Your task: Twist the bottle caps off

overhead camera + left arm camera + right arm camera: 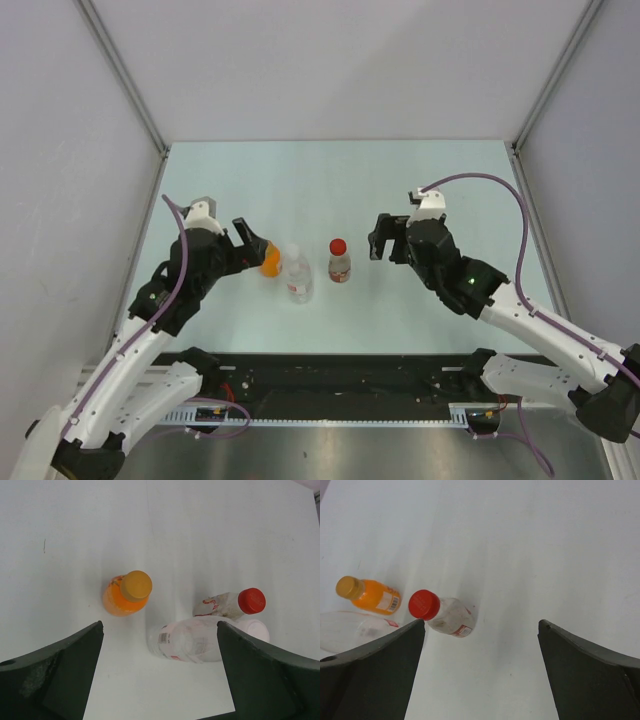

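Three bottles stand upright in a row mid-table, all capped. The orange-filled bottle (270,260) has an orange cap (136,585). The plain clear bottle (299,277) has a white cap (253,630). The clear bottle with a reddish label band (340,266) has a red cap (338,246). My left gripper (252,244) is open and empty, just left of the orange bottle; in the left wrist view (160,626) its jaws stand wide apart. My right gripper (384,239) is open and empty, right of the red-capped bottle (454,616), apart from it.
The pale table (450,190) is walled by white panels at the back and both sides. A black rail with cabling (340,385) runs along the near edge between the arm bases.
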You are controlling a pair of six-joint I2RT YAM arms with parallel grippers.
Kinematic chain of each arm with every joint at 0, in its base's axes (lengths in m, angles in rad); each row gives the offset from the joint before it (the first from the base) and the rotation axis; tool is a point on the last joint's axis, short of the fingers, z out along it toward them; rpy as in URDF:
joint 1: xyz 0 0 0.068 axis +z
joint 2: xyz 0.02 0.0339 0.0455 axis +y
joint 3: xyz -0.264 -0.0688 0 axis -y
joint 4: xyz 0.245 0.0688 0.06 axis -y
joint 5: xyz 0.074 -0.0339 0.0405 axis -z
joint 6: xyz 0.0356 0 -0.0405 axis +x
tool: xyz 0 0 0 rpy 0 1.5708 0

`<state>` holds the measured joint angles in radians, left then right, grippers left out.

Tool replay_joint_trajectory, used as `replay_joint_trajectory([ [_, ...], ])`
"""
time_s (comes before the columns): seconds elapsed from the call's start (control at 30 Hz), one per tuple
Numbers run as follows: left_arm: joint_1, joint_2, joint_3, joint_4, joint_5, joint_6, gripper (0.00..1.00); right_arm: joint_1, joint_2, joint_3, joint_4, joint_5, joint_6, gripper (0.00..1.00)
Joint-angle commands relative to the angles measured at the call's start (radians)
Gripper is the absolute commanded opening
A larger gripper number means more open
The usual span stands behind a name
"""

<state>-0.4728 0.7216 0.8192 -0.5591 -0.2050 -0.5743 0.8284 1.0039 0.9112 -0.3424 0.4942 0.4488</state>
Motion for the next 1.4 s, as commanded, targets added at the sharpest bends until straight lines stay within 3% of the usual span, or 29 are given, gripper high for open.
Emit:
replay_joint_trajectory([
  [0.0,-0.004,-0.039,-0.02,0.025,0.021,0.033,1.0,0.059,-0.027,0.032,0.123,-0.143,-0.071,1.0],
  [0.23,-0.003,-0.135,-0.077,0.064,0.059,0.074,1.0,0.176,0.065,0.126,0.146,-0.132,-0.104,1.0],
  [0.4,-0.004,-0.165,-0.077,0.031,0.042,0.074,1.0,0.193,0.128,0.146,0.158,-0.095,-0.102,1.0],
  [0.5,-0.004,-0.18,-0.078,0.015,0.03,0.074,1.0,0.17,0.168,0.147,0.123,-0.016,-0.085,1.0],
  [0.6,-0.004,-0.195,-0.081,0.008,0.026,0.077,1.0,0.1,0.222,0.147,0.095,-0.066,-0.058,1.0],
  [1.37,-0.003,-0.238,-0.101,-0.015,0.015,0.079,1.0,0.048,0.418,0.146,0.215,-0.164,-0.047,0.98],
])
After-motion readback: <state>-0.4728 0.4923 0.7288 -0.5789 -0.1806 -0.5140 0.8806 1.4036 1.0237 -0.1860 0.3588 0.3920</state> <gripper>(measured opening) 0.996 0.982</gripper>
